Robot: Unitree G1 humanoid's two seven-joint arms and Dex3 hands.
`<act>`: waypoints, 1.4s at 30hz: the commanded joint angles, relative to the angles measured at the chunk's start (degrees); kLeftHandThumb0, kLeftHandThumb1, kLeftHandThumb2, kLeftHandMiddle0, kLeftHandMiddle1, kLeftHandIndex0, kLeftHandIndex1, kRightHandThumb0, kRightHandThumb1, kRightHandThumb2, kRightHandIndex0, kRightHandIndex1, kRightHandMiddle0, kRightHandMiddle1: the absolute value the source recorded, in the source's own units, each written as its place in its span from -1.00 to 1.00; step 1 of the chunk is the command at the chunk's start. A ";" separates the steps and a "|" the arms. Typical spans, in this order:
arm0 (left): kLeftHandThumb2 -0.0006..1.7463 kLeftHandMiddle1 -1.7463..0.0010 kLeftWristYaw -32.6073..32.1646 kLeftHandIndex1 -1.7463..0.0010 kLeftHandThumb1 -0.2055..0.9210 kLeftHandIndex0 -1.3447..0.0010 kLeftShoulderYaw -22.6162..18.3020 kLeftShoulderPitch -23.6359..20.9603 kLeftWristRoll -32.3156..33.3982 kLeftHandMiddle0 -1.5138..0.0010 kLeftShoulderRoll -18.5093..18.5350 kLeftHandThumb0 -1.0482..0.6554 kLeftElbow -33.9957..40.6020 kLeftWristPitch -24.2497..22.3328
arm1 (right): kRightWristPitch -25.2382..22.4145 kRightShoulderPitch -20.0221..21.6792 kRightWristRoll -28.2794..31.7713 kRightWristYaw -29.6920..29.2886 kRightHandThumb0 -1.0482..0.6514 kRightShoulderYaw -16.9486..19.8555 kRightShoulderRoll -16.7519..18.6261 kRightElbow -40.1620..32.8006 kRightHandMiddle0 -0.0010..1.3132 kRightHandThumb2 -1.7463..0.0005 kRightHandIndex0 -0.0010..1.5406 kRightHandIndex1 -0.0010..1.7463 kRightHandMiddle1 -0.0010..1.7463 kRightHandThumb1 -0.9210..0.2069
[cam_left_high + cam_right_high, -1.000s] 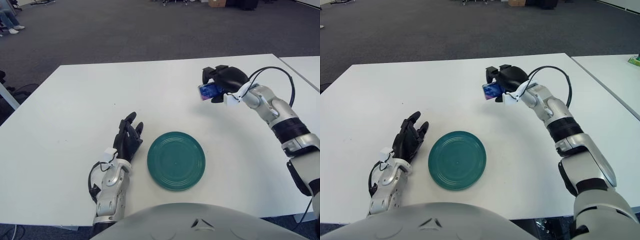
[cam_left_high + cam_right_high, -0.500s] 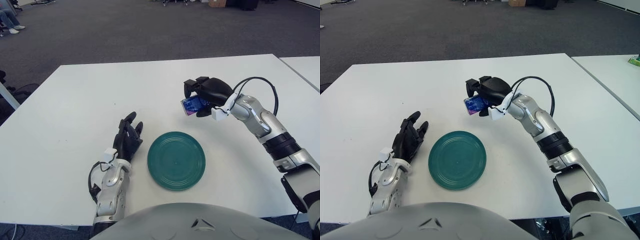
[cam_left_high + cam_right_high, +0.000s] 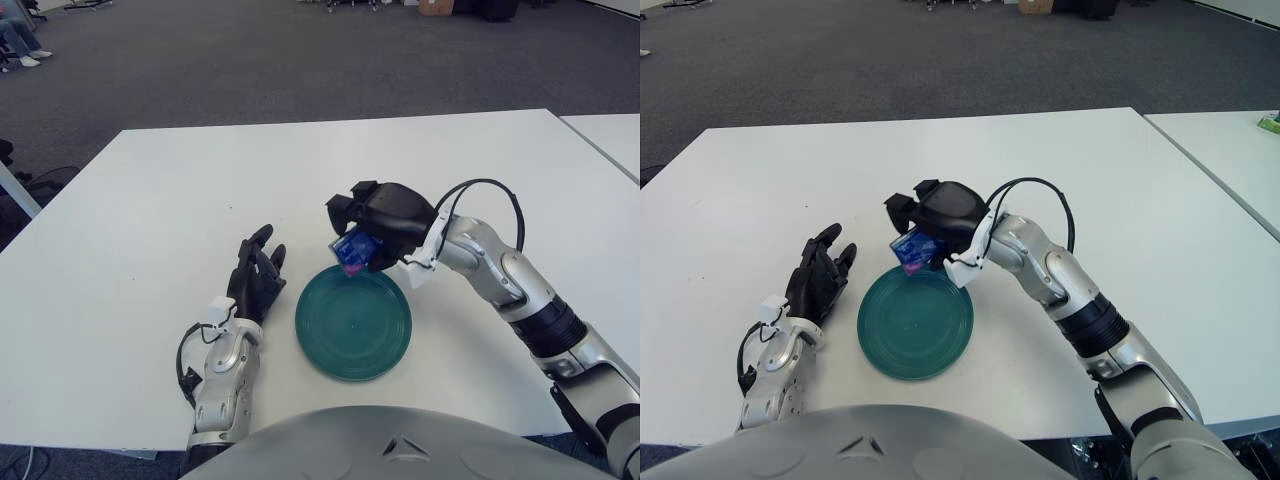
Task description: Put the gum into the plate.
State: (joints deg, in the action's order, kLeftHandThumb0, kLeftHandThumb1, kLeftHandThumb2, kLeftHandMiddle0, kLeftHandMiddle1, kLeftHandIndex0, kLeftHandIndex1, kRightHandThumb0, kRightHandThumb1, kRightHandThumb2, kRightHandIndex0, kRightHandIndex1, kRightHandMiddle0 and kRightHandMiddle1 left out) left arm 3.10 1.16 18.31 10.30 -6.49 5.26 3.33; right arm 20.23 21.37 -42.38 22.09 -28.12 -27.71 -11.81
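My right hand [image 3: 365,238] is shut on a small blue gum pack with a pink end [image 3: 351,250], holding it just above the far rim of the green plate [image 3: 352,335]. The pack tilts downward toward the plate and is partly hidden by the black fingers. The plate lies on the white table [image 3: 150,220] near the front edge, with nothing on it. My left hand [image 3: 256,272] shows just left of the plate, fingers spread and holding nothing.
A second white table [image 3: 610,135] stands to the right across a narrow gap. Grey carpet stretches beyond the table's far edge. My own body fills the bottom centre of the views.
My right hand has carried the gum from the far right of the table leftward and toward me, to above the plate's far rim. The left hand has not moved.
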 commanded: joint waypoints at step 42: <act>0.18 1.00 -3.69 0.26 1.00 1.00 2.16 -0.38 -2.94 0.55 -0.97 -0.79 1.57 1.00 | 14.12 -1.45 -1.82 1.58 -0.31 -5.86 0.54 9.28 -0.13 -0.43 0.58 1.00 1.00 -0.02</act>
State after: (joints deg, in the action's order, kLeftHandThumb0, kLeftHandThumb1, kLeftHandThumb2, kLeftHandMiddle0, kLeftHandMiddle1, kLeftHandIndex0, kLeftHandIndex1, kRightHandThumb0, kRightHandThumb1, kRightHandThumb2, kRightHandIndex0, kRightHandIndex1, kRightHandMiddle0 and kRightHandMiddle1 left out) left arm 0.02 3.00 18.33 7.75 -6.39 6.23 3.66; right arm 33.70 18.91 -44.15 24.36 -34.30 -27.51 -2.86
